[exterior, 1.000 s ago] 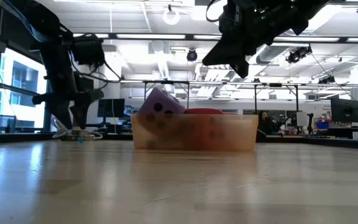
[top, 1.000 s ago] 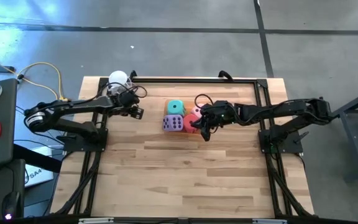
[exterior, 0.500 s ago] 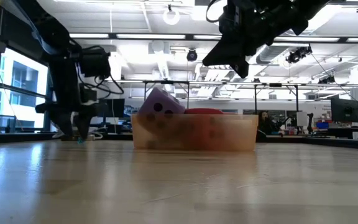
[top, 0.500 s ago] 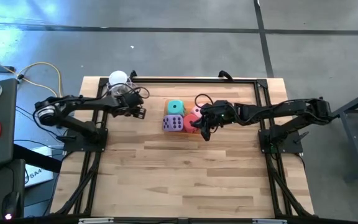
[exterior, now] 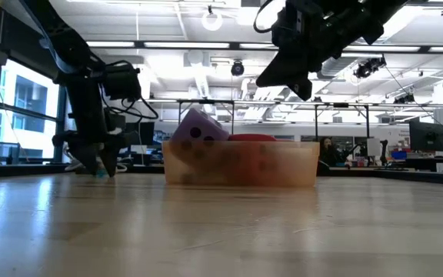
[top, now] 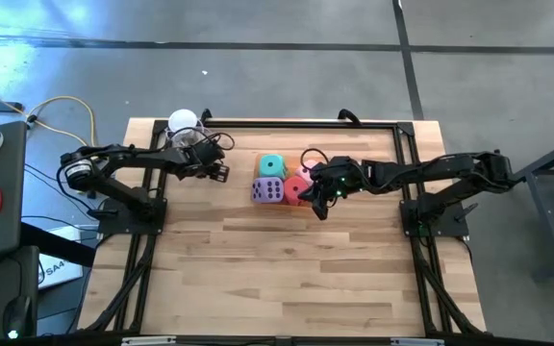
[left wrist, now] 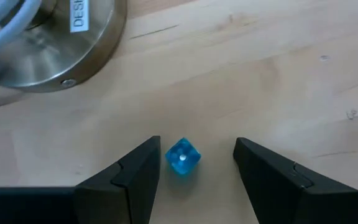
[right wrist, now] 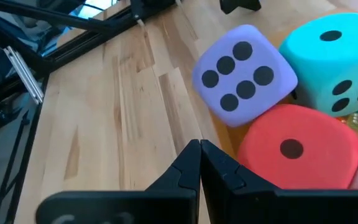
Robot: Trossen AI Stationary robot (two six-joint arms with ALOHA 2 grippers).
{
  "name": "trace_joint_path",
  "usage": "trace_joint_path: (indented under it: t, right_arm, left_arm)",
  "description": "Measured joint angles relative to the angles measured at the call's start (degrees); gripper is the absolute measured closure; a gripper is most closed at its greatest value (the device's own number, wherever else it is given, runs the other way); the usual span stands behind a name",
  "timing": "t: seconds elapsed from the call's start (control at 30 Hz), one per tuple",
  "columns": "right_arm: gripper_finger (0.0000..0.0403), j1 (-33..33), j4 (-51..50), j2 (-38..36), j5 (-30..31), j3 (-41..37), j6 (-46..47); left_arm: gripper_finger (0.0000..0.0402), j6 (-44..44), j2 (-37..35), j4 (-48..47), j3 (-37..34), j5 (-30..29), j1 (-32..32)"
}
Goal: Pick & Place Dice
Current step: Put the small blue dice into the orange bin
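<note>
A small translucent blue die (left wrist: 183, 157) is shown best in the left wrist view, lying on the wooden counter (left wrist: 241, 81) between the two spread fingers (left wrist: 138, 174) of the left end effector (left wrist: 194, 171), close to one finger, with nothing gripped. A round metal base (left wrist: 61, 43) with a cable is seen near it there. From above, the left end effector (top: 217, 171) is found at the far left part of the counter (top: 277, 259), beside a white round-topped cup (top: 184, 122).

The four large dice are seen best from above, packed together in an orange tray (exterior: 241, 165): the green-teal die (top: 272, 165), the purple die (top: 267, 189), the pink die (top: 303, 173) and the red die (top: 296, 191). In the right wrist view the pips are made out: six on the purple die (right wrist: 244, 74), one on the red die (right wrist: 297, 149). The right end effector (top: 317, 202) is held just beside the red die, its fingers (right wrist: 191, 165) pressed together and empty, above bare wood at the tray's edge.

In the low view the tray's translucent wall is seen, with the purple die (exterior: 198, 129) rising above its rim; the right end effector (exterior: 287, 73) hangs over it. Beyond the counter a large hall with ceiling lights, windows and desks with monitors is shown.
</note>
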Motion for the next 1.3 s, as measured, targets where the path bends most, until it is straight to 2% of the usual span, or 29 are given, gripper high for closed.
trace_joint_path:
  t: [0.17,0.43,0.5,1.03,1.2,1.3]
  right_arm:
    - [0.0401,0.0,-0.3,0.0,-1.1,0.0,0.0]
    - [0.0401,0.0,-0.5,0.0,-1.8,0.0,0.0]
    - [0.0401,0.0,-0.5,0.0,-2.6,0.0,0.0]
    - [0.0401,0.0,-0.9,0.0,-4.1,0.0,0.3]
    - [0.0401,0.0,-0.9,0.0,-4.1,0.0,0.6]
    - [0.0401,0.0,-0.9,0.0,-4.1,0.0,0.6]
  left_arm:
    - [0.0218,0.9,0.0,0.2,0.0,2.6,1.1]
    - [0.0309,0.5,0.0,0.1,0.0,4.8,1.7]
    - [0.032,0.5,0.0,0.2,0.0,4.9,1.6]
    - [0.0325,-2.1,-0.4,0.0,-0.1,5.5,-1.8]
    - [0.0325,-2.4,-3.2,0.5,-0.2,9.6,-3.3]
    - [0.0325,-2.5,-6.1,1.3,-0.1,9.9,-4.0]
